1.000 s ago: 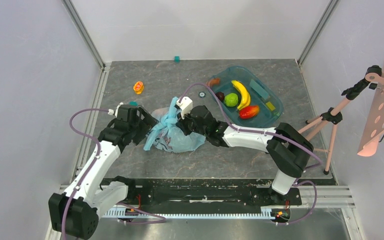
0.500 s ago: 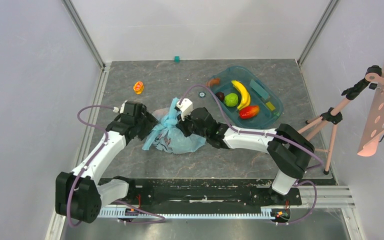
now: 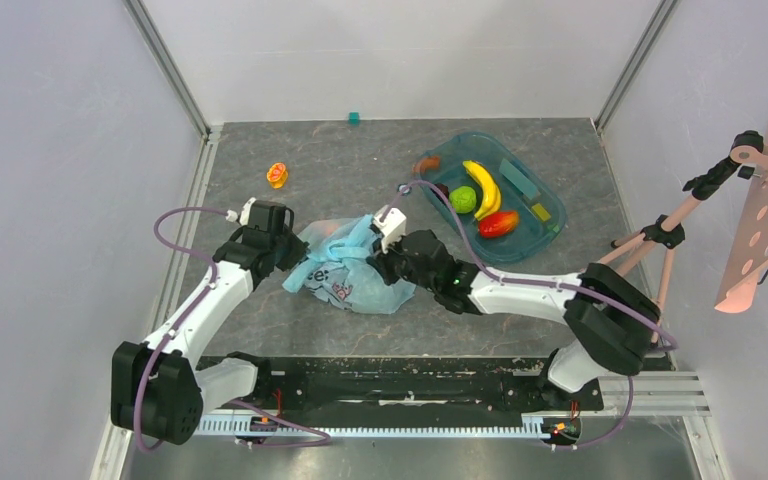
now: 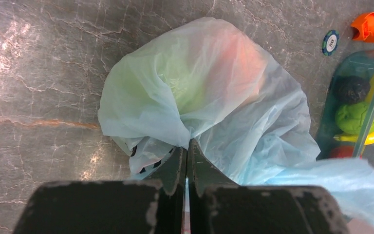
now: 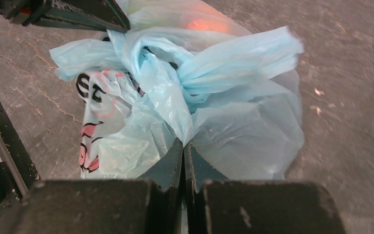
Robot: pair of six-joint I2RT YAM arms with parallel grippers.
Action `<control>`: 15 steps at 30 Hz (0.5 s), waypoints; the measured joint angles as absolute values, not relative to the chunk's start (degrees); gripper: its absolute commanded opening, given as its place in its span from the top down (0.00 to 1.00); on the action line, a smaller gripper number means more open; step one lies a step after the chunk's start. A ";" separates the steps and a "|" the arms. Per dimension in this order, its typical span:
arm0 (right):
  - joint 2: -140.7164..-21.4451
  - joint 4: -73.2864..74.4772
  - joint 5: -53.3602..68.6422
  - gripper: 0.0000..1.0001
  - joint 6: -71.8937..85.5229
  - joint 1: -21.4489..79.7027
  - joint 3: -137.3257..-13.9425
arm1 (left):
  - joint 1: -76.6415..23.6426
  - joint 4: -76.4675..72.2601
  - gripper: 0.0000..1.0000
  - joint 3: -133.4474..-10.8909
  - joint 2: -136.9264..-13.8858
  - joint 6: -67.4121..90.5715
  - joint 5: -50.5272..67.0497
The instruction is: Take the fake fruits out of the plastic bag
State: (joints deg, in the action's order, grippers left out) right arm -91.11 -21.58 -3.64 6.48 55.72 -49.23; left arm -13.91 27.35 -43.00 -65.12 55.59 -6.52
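The plastic bag (image 3: 355, 275) lies crumpled mid-table, light blue with a pinkish print (image 5: 85, 146) and knotted handles (image 5: 214, 63). Through its film in the left wrist view show a green fruit (image 4: 175, 83) and a pinkish-orange one (image 4: 238, 53); the orange glow also appears in the right wrist view (image 5: 202, 24). Any other fake fruits inside are hidden. My left gripper (image 4: 187, 144) is shut on a fold at the bag's left side (image 3: 295, 255). My right gripper (image 5: 183, 145) is shut on the film at its right side (image 3: 388, 265).
A teal tray (image 3: 552, 205) at the back right holds a banana (image 3: 482, 187), a green fruit (image 3: 462, 199), a dark one (image 3: 441, 190) and a red-orange mango (image 3: 498, 223). An orange toy (image 3: 277, 175), a chip (image 3: 404, 188) and a tripod (image 3: 660, 240) stand around.
My left gripper closed from open onto the bag's left side. The right arm drew toward the near right, and the bag shifted and spread between both grippers.
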 measured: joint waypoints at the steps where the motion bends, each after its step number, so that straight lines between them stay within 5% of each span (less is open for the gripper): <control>1: -89.60 -22.20 -4.21 1.00 7.18 55.75 -47.46 | -13.89 27.38 0.98 -43.00 -65.10 55.48 -6.66; 12: -74.43 -25.80 -11.92 1.00 22.90 49.17 -29.82 | -11.81 27.75 0.98 -41.78 -62.98 54.43 -7.70; 15: -71.33 -26.59 -13.23 0.82 26.83 46.83 -25.47 | -11.49 27.86 0.98 -41.12 -61.84 54.13 -8.05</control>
State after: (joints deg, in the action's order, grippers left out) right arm -71.33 -26.59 -13.23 26.83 46.83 -25.47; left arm -11.49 27.86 -41.12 -61.84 54.13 -8.05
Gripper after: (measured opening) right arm 0.015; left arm 0.033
